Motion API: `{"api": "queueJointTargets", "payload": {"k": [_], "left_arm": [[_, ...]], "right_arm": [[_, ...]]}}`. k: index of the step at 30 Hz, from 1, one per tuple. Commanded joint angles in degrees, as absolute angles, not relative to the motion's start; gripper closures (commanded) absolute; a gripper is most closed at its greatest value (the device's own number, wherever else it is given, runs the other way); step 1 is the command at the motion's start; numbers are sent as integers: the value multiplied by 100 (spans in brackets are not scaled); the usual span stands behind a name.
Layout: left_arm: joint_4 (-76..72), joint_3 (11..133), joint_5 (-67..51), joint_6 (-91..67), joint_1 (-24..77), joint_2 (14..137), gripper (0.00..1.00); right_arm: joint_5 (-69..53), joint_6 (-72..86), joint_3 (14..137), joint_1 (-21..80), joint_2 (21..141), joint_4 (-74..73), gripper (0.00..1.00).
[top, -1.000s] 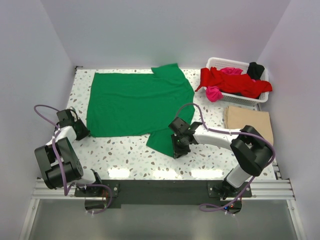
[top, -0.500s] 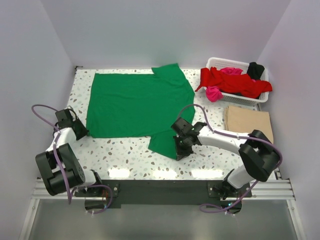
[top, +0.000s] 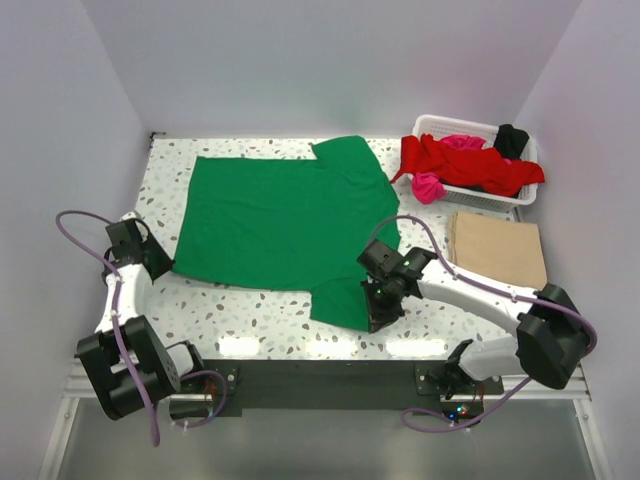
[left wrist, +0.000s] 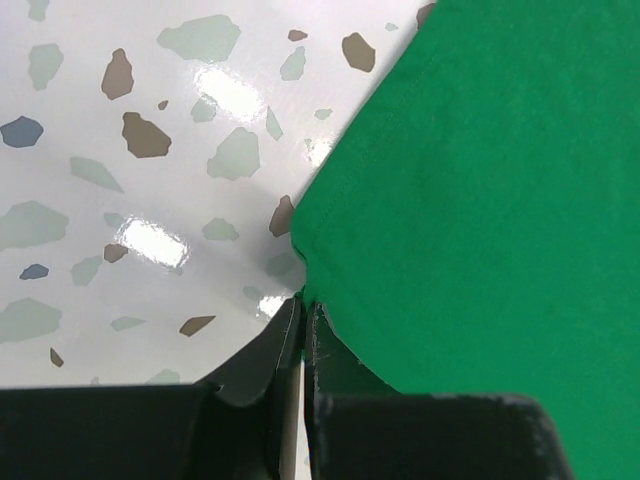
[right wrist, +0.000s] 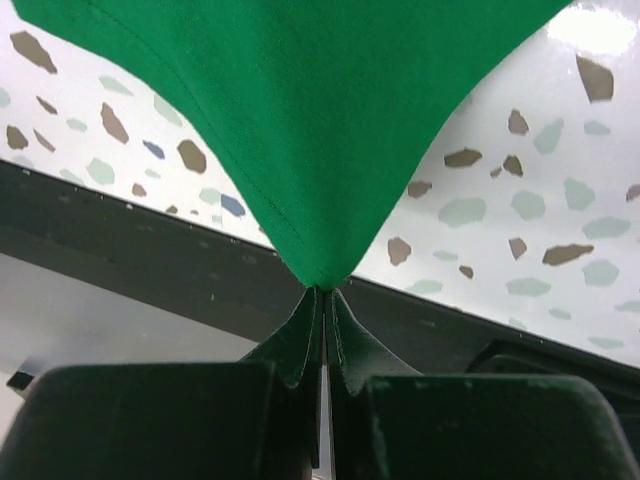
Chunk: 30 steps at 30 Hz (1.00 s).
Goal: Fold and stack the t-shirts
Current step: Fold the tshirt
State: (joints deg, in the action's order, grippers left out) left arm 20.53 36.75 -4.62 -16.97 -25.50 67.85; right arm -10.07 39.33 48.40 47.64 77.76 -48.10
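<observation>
Top external shows the green t-shirt [top: 280, 220] spread on the table [top: 250, 318]. Both the left claw [left wrist: 303, 312] and the right claw [right wrist: 322, 296] are clamped tight on its edge.

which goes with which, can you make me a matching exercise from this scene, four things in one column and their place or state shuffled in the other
Things
1. green t-shirt
2. tan t-shirt
3. red t-shirt
4. right gripper

Place or state
a. folded flat on the table, just in front of the basket
b. draped over the basket, hanging past its rim
c. spread out across the middle of the table
d. shut on an edge of green cloth near the table's front edge

Pairs: 1-c, 2-a, 3-b, 4-d
</observation>
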Motion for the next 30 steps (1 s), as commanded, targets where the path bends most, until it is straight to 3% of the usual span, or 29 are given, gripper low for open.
{"api": "queueJointTargets", "payload": {"k": [1,10,30], "left_arm": [[2162,3805,-430,-1784,-2593,6601,100],[2189,4052,-931,-1723,-2593,6644,100],[2065,5431,-1354,-1934,-1872,8103,100]], "right_arm": [[-1038,3902,4974,4799,7436,-5439,100],[69,3586,6318,4492,8111,-6046,100],[211,2391,8973,2761,10019,-5977,100]]}}
